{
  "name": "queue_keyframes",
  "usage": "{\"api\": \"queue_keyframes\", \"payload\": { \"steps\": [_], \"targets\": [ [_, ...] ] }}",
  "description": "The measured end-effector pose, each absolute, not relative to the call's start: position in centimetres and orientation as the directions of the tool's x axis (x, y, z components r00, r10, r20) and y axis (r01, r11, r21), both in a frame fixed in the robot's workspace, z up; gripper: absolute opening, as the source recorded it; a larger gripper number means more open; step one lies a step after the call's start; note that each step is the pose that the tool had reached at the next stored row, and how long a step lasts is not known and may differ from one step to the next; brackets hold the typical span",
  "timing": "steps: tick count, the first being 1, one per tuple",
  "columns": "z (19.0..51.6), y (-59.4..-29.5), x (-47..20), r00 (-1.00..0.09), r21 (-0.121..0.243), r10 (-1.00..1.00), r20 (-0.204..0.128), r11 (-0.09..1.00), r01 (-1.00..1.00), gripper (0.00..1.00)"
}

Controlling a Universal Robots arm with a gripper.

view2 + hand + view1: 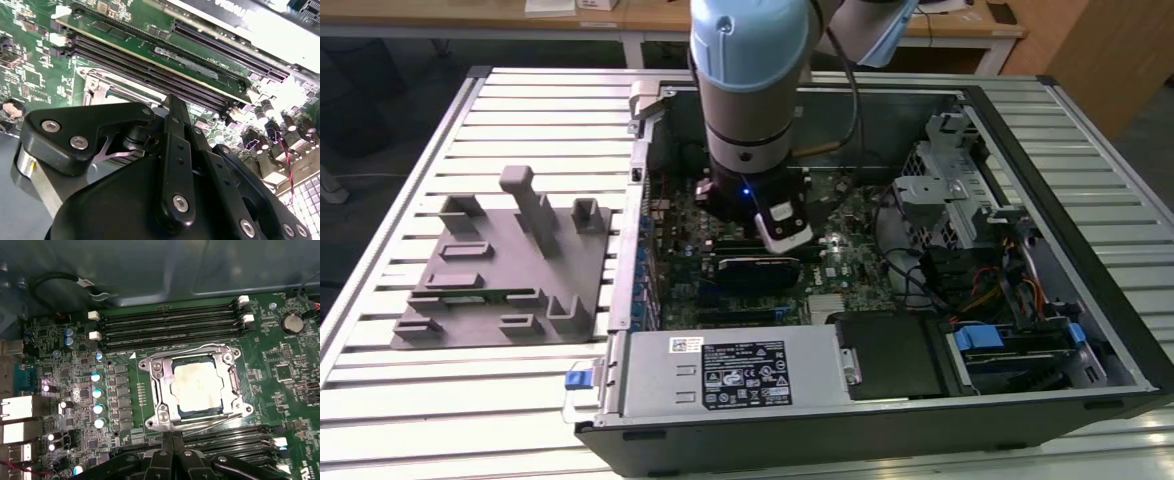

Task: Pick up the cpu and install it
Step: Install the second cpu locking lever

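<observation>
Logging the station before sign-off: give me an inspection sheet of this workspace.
Surface: slatted metal table; open computer case lies on it, motherboard exposed.
Job's things: cpu sits in the socket frame, silvery top showing.
Clutter: grey fixture tray on the exterior view's left, a thin green memory stick in it; empty memory slots beside the socket.
Grippers: gripper over the board at the socket's edge, holding nothing; black fingers close together.
Cables: black looped cable; wire bundle by the drive bay.
Surroundings: wooden desks behind.
</observation>
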State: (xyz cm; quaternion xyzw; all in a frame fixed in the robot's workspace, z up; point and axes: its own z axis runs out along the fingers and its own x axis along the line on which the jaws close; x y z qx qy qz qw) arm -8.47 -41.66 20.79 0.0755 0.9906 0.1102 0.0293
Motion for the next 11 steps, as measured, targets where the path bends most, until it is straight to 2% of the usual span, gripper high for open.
{"api": "queue_keyframes", "payload": {
  "steps": [11],
  "targets": [
    [20.01, -41.79, -9.27, -0.987, 0.267, 0.158, -0.034, 0.953, 0.143, 0.11]
  ]
}}
